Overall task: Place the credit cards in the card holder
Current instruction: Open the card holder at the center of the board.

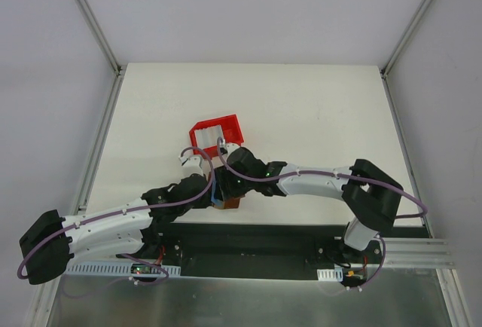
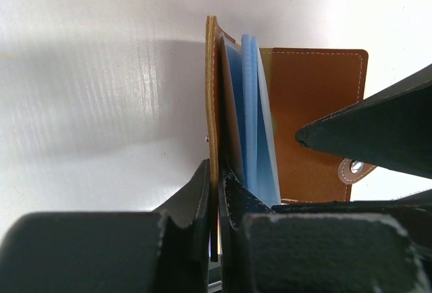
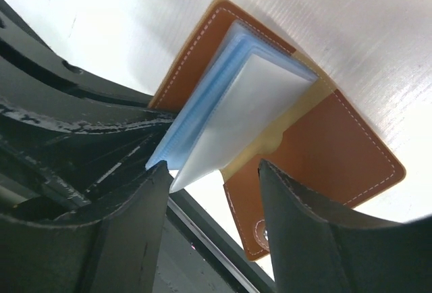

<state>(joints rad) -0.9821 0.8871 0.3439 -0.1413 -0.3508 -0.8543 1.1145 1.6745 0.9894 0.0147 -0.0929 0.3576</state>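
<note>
Evidently midway — holder [image 2: 317,104] at near edge of table [image 1: 301,101], cover clamped by left gripper [image 2: 216,178]; right gripper [image 3: 214,168] agape around a pale sleeve [image 3: 250,104] — insertion seemingly unfinished.

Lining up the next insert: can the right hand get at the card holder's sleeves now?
Likely yes. The left hand pinches the card holder's cover, its sleeves fan open, and the open right hand sits at their corner, nothing between.

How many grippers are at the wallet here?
2. The left gripper is shut on one cover of the wallet; the right gripper is open, with the corner of a pale sleeve between its fingers. Neither is hidden.
</note>
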